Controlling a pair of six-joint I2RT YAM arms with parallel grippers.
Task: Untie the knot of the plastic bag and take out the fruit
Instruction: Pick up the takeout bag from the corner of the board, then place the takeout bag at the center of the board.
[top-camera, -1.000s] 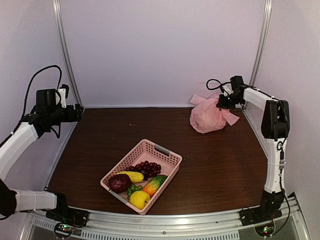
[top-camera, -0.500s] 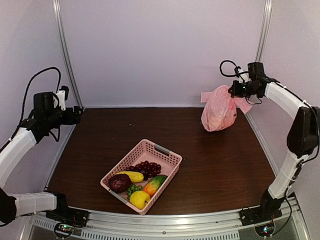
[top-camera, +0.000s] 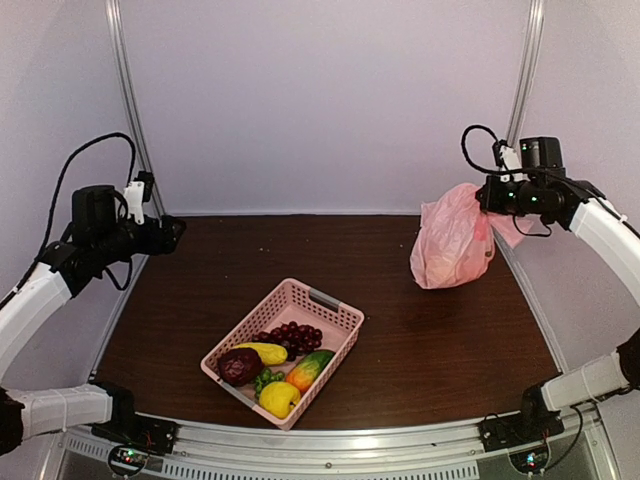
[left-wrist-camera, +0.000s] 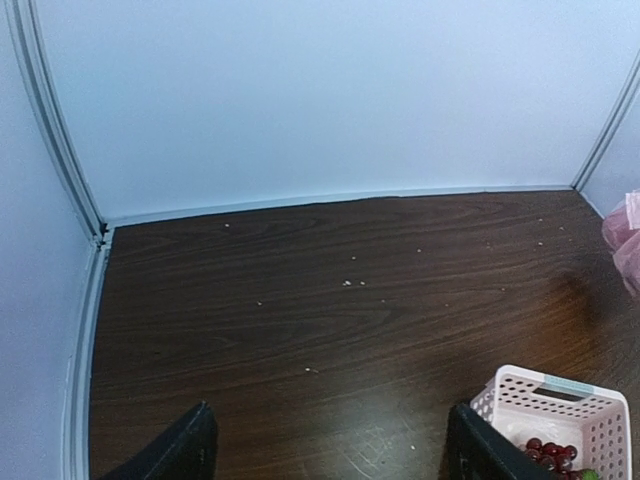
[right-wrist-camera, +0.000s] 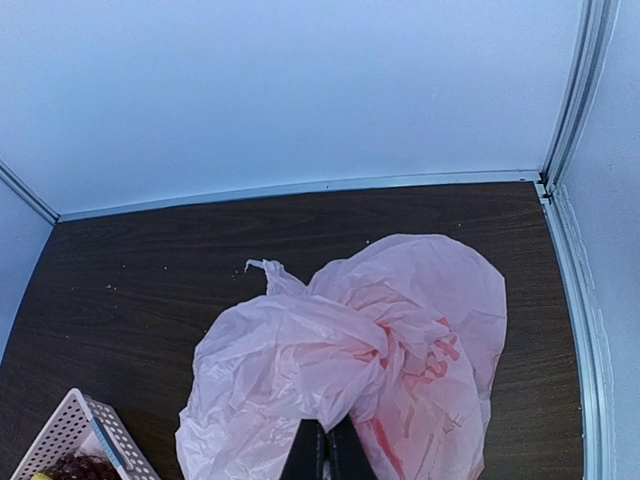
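The pink plastic bag (top-camera: 452, 240) hangs bulging at the back right, lifted off the table. My right gripper (top-camera: 487, 200) is shut on a bunch of its film near the top. In the right wrist view the shut gripper (right-wrist-camera: 328, 445) pinches the crumpled bag (right-wrist-camera: 300, 350). A short pink ear (right-wrist-camera: 266, 272) sticks up. Folds gather near the middle, and I cannot tell whether that is the knot. No fruit shows through the bag. My left gripper (top-camera: 172, 232) hovers open at the far left, holding nothing (left-wrist-camera: 330, 440).
A pink latticed basket (top-camera: 325, 305) stands at the front centre with a grape bunch (top-camera: 295, 335), a maroon fruit (top-camera: 240, 366), yellow pieces and an orange-green one. Its corner (left-wrist-camera: 560, 400) shows in the left wrist view. Metal frame posts stand at both back corners.
The right arm has raised the bag off the table and carried it right and nearer. The left gripper has shifted a little right, its jaws slightly narrower.
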